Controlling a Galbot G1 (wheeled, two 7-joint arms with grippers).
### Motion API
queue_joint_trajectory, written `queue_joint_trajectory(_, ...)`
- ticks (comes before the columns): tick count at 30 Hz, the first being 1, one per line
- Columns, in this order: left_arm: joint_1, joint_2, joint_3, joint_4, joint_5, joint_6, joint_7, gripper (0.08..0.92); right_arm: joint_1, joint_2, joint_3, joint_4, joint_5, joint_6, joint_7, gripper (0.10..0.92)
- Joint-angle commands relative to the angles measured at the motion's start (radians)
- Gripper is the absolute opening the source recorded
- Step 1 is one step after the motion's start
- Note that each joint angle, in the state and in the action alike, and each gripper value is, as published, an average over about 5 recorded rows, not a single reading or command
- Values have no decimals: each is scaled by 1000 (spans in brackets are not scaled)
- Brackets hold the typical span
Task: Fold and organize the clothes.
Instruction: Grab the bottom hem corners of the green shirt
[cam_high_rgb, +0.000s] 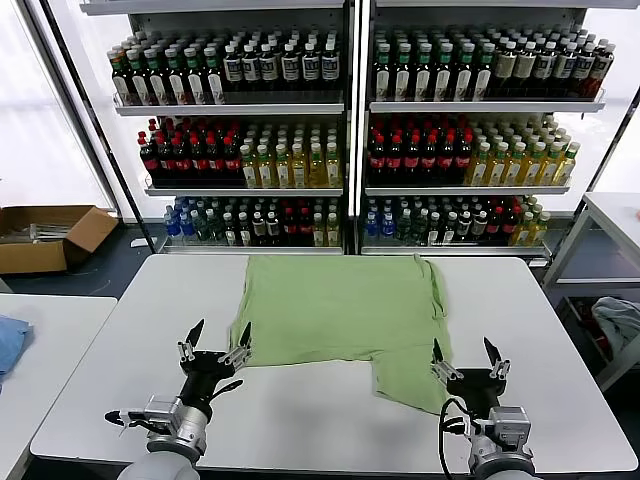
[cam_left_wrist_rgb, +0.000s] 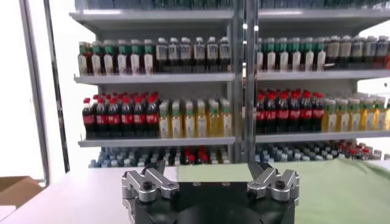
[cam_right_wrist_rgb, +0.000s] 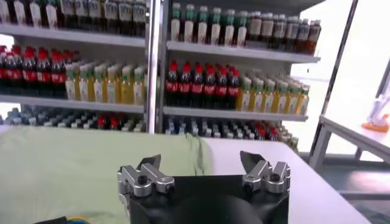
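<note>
Both grippers sit at the near edge of the white table, closest to the head camera, and each has its jaws spread wide with nothing between them.

On the left side, the left gripper hovers well above bare tabletop. The green shirt lies ahead of its jaws and off to their right, and its near left corner sits just beside the inner fingertip. In the left wrist view the left gripper looks out over the table, with the shirt filling the surface ahead and to one side of the fingers.

Across the middle, the shirt lies flat and appears partly folded, its long axis running left to right across the table, parallel to a line drawn between the two grippers. No collar, buttons or print can be seen from here. A narrower flap hangs toward the near edge on the right half.

On the right, the right gripper stands just beside that flap, which lies just off the inner side of its jaws, to their left. In the right wrist view the right gripper shows cloth ahead and beyond its inner finger.

My judgement is that the right arm is nearer to cloth, since the flap reaches down level with its fingers, while the left must travel forward and inward to meet the shirt's edge. Shelves of bottles stand well beyond the table.
</note>
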Motion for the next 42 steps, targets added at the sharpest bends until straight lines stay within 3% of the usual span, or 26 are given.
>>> queue_joint_trajectory(1, -61, 73, 6, 81, -35, 114, 4, 823, -13, 14, -9, -22, 36, -24, 37, 823)
queue_joint_trajectory(21, -97, 115, 18, 196, -120, 178, 5, 823, 39, 89, -47, -105, -1, -64, 65, 823)
queue_joint_trajectory(42, -129, 115, 33, 248, -127, 162, 2, 823, 50, 125, -76, -164, -9, -68, 68, 823)
